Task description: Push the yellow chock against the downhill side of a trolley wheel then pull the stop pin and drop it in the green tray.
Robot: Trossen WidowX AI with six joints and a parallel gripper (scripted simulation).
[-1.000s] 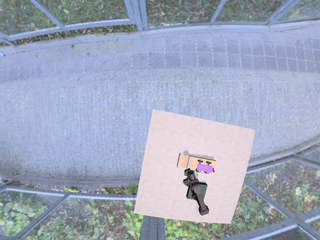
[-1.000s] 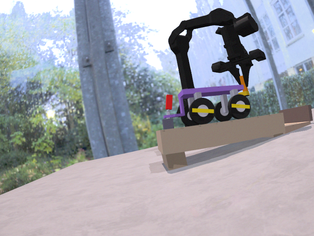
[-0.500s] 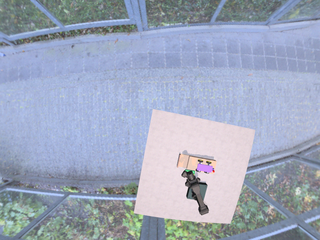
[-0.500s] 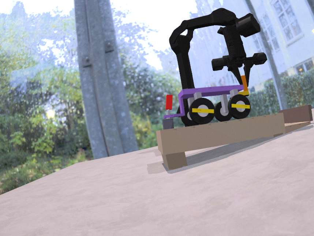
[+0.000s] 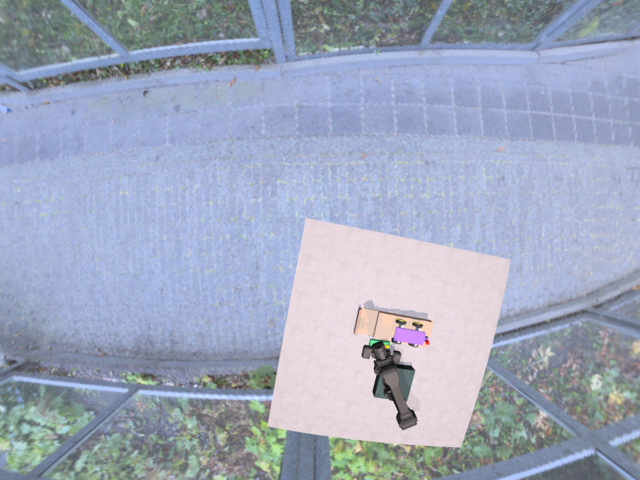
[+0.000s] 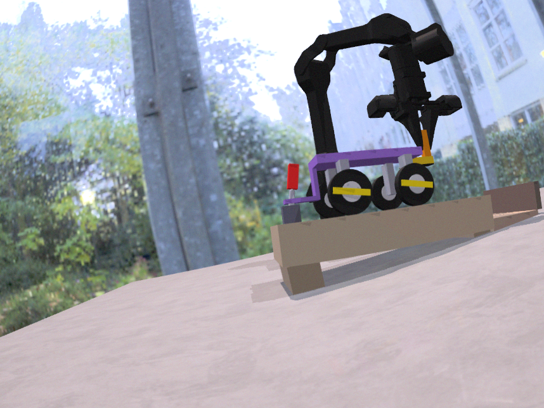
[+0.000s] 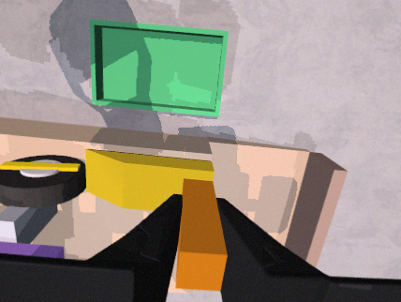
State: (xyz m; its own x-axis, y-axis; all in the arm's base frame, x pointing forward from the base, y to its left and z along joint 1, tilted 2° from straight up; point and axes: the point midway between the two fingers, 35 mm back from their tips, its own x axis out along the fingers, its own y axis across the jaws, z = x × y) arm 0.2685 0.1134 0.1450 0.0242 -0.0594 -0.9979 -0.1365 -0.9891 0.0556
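Note:
My gripper is shut on the orange handle of the yellow chock. The chock hangs above the ramp, about level with the trolley's deck, off the downhill end. In the wrist view it is roughly in line with a tray-side wheel; their true gap is unclear. The chock's black rubber base is not visible. The purple trolley stands on the ramp. The red-headed stop pin stands upright at its uphill end. The green tray lies beside the ramp.
A brown end board crosses the ramp's low end. The dark robot base is on the tray's side of the ramp. The arm partly covers the tray in the overhead view. The trolley's deck is close beside my fingers.

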